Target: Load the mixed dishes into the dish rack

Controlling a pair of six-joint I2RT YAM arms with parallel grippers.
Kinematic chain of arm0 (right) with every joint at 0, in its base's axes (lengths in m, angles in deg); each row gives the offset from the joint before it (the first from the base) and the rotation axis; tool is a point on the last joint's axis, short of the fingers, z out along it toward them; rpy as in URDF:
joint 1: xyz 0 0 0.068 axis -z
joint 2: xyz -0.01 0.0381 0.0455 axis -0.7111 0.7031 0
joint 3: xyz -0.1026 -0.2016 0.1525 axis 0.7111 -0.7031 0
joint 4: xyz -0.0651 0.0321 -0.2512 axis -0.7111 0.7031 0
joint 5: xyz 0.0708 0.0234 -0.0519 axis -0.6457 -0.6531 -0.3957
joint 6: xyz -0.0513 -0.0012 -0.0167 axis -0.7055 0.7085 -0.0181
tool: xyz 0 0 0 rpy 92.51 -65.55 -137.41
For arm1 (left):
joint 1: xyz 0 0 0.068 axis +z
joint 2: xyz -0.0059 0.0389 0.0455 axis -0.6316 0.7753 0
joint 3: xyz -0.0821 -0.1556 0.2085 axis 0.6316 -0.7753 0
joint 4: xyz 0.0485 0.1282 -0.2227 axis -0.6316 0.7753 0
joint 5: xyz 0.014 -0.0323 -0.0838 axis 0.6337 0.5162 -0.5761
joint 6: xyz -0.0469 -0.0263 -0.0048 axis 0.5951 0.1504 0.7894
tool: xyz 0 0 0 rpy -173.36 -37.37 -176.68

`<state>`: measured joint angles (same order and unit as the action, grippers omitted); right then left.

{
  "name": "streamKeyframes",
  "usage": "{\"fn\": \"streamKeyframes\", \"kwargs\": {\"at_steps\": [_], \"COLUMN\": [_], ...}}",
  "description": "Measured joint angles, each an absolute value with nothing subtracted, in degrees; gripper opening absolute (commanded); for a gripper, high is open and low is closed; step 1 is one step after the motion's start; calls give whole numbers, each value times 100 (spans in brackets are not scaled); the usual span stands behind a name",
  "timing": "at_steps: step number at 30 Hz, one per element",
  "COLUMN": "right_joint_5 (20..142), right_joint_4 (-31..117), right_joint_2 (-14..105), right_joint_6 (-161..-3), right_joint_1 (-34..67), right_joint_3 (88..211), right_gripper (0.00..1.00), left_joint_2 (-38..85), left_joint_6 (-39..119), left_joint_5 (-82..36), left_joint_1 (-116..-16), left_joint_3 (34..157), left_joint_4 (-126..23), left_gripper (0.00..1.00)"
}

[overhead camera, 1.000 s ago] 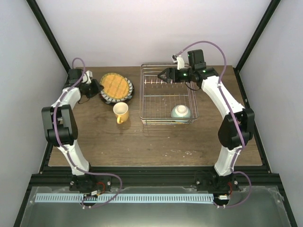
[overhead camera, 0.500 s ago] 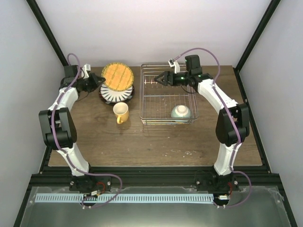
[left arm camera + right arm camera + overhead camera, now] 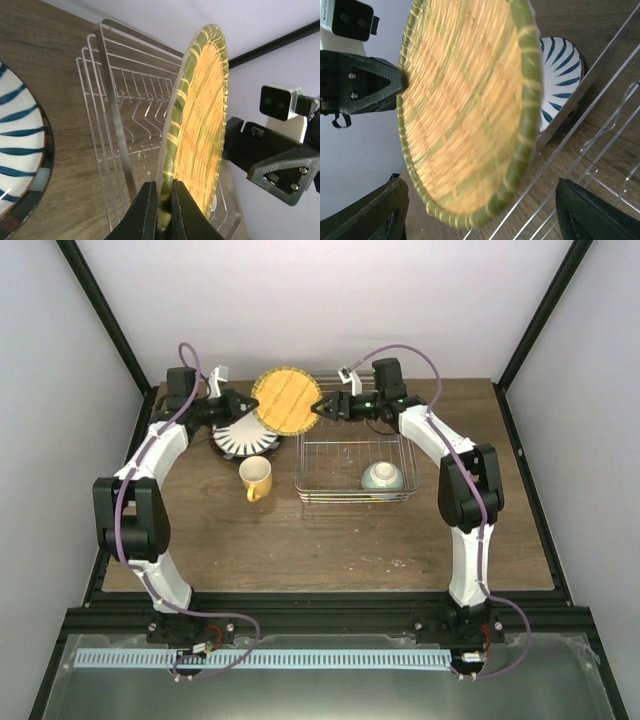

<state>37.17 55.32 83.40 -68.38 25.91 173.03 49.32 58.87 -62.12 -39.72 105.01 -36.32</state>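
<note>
Top external: pinching the yellow plate (image 3: 286,398) tilted face up in the clenched left claw (image 3: 245,406), just above the far-left corner of the rack (image 3: 345,498), with the right claw (image 3: 322,408) spread wide alongside. Could slip off that thin edge grip, or get bumped loose.

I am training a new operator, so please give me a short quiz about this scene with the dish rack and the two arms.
1. Choose: which gripper grips the yellow-orange plate? A left, B right, C both.
2. True or false: the pale green bowl lies inside the dish rack.
3. Fill in: the yellow mug stands on the ____, outside the rack.
Key: 1 A, the left gripper; 2 true; 3 table.
</note>
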Motion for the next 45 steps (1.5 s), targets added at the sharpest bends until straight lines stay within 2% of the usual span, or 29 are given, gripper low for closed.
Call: {"fn": "streamKeyframes", "kwargs": {"at_steps": [8,11,14,19,23,28,29,31,39,41,45], "right_joint_5": [3601,3586,3542,3457,3439,3269,3271,3282,3647,3883,4506], "right_joint_4": [5222,5087,4953,4824,4783,4811,4853,4955,5443,5683,6221], "right_joint_2": [8423,8434,8469,8530,8554,8554,8554,8552,8541,8539,8523], "right_joint_6": [-6669,-6595,-6521,-6416,-6355,-6234,-6245,-6298,-6757,-6877,-7163], "right_joint_1": [2560,2556,2547,2503,2499,2523,2525,2525,2416,2414,2414], "right_joint_3": [17327,17329,17338,17340,17340,17456,17474,17498,17633,17727,18092], "right_gripper": [76,63,56,30,13,1,1,1,1,1,1], "left_joint_2": [4900,4900,4900,4902,4902,4974,4978,4978,4978,4978,4963], "left_joint_6": [5946,5997,6040,6163,6174,5931,5883,5826,5706,5627,5511], "left_joint_5": [-6245,-6275,-6308,-6380,-6430,-6367,-6369,-6347,-6122,-6030,-5781], "left_joint_1": [-4241,-4329,-4438,-4536,-4521,-4501,-4501,-4506,-4523,-4521,-4499], "left_joint_3": [10390,10370,10368,10368,10368,10370,10372,10390,10554,10606,10733], "left_joint_4": [-3656,-3667,-3717,-3846,-3907,-3818,-3798,-3728,-3477,-3433,-3260], "left_gripper": [0,0,0,0,0,0,3,16,87,93,95]}}
